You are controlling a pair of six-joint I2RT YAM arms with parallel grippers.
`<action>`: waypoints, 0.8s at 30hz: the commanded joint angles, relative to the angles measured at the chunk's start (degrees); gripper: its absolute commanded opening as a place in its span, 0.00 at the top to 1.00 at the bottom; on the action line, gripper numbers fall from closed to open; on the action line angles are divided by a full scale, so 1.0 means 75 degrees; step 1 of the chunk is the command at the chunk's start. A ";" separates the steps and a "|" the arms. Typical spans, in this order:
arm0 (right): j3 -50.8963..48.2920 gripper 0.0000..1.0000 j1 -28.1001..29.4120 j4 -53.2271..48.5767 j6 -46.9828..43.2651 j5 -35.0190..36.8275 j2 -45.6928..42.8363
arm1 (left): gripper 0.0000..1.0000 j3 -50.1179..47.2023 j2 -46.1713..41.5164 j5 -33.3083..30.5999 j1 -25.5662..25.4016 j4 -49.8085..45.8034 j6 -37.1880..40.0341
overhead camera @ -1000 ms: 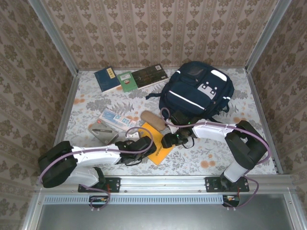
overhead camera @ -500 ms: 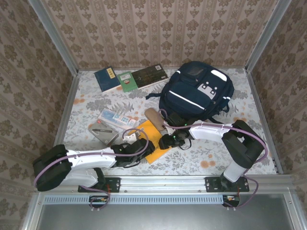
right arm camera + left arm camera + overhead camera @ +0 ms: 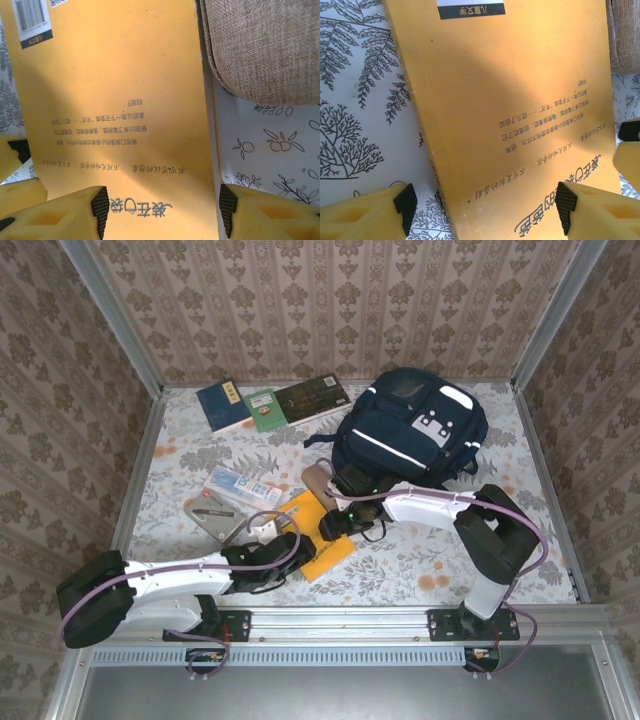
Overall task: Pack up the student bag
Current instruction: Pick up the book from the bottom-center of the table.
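The student bag [image 3: 410, 430], navy with white stripes, lies at the back right of the table. An orange book [image 3: 318, 532] lies flat at the front centre, with a beige pencil case [image 3: 320, 478] at its far corner. My left gripper [image 3: 283, 552] hovers open over the book's [image 3: 510, 100] left edge, one pad above the cloth and one above the cover. My right gripper [image 3: 335, 524] is open over the book's [image 3: 115, 90] right edge, next to the pencil case [image 3: 265, 50]. Neither gripper holds anything.
Three books, blue [image 3: 222, 403], green [image 3: 265, 408] and dark [image 3: 312, 398], lie at the back left. A white-blue box [image 3: 240, 487] and a grey case [image 3: 215, 515] sit left of the orange book. Metal rails and patterned walls border the table.
Both grippers have shifted left. The orange book has slid a little left and away from the front edge, and the pencil case has moved closer to the bag.
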 commanded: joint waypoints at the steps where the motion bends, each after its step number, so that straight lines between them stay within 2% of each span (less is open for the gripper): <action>1: 0.0221 0.37 -0.0019 -0.0048 -0.0163 0.0186 0.0374 | 0.23 -0.0153 0.0043 -0.0219 0.0008 -0.0497 -0.0111; 8: -0.0030 0.39 0.0001 0.0066 -0.0094 0.0145 0.0628 | 0.23 -0.0145 0.0406 -0.0163 0.0052 -0.0037 -0.0075; 11: -0.0239 0.44 0.0010 0.0359 0.0135 -0.0441 0.0587 | 0.23 -0.0142 0.0611 -0.0116 0.0043 0.0356 0.0076; 15: -0.0413 0.52 0.0039 0.0801 0.0576 -0.1196 0.0504 | 0.25 -0.0425 0.0582 -0.0151 0.0043 0.1907 0.0440; 18: -0.0409 0.53 0.0040 0.0914 0.0736 -0.1534 0.0482 | 0.25 -0.0687 0.0350 -0.0299 0.0019 0.3265 0.0972; 24: -0.0367 0.53 0.0032 0.0948 0.0791 -0.1726 0.0479 | 0.28 -0.0730 0.0045 -0.0412 0.0040 0.3998 0.1587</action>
